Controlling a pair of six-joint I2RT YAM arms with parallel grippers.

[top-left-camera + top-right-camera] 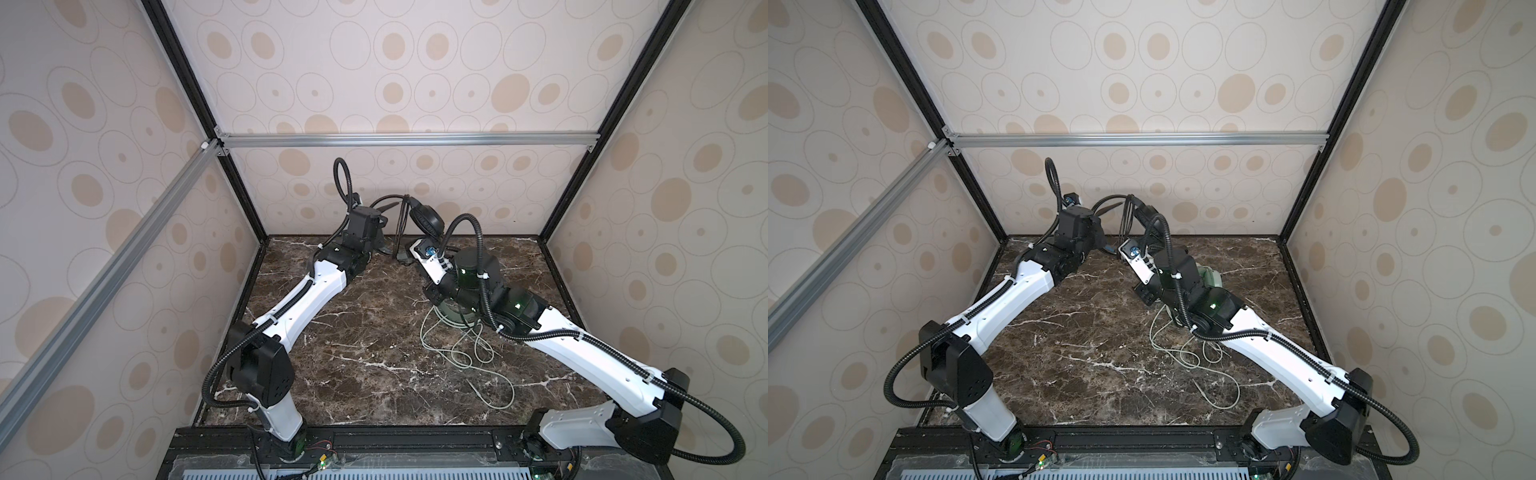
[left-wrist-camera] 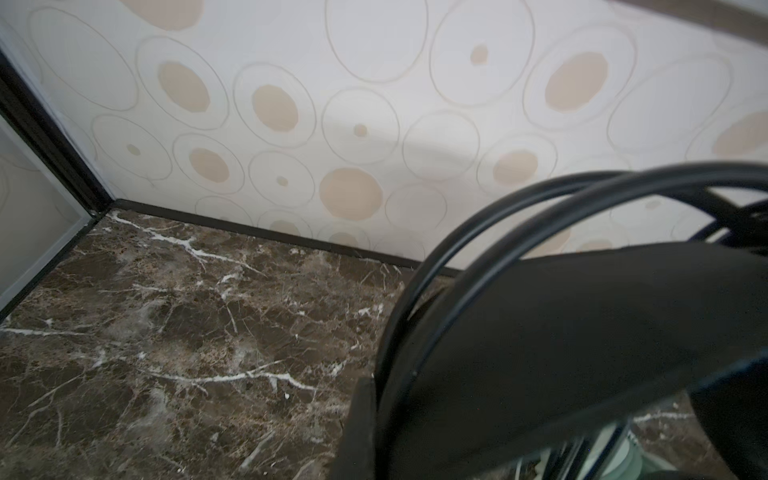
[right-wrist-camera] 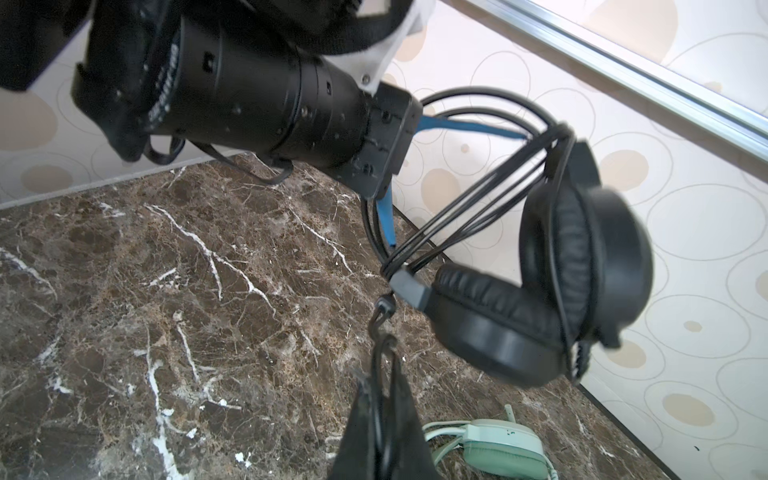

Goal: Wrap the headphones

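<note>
The black headphones (image 1: 424, 220) hang in the air near the back wall; in the right wrist view both earcups (image 3: 582, 266) sit close together. My left gripper (image 3: 397, 137) is shut on their blue-lined headband (image 3: 469, 124), which fills the left wrist view as a black band (image 2: 582, 332). Their thin black cable (image 3: 478, 199) runs in several turns across the frame. My right gripper (image 3: 380, 376) is shut on that cable just below them (image 1: 402, 258). The mint-green headphones (image 3: 498, 449) lie on the table under my right arm (image 1: 1208, 276).
The pale green cable (image 1: 457, 357) sprawls in loose loops over the dark marble table (image 1: 353, 332), right of centre (image 1: 1187, 357). The patterned back wall (image 1: 478, 174) stands just behind the raised headphones. Metal frame posts (image 1: 245, 199) mark the back corners.
</note>
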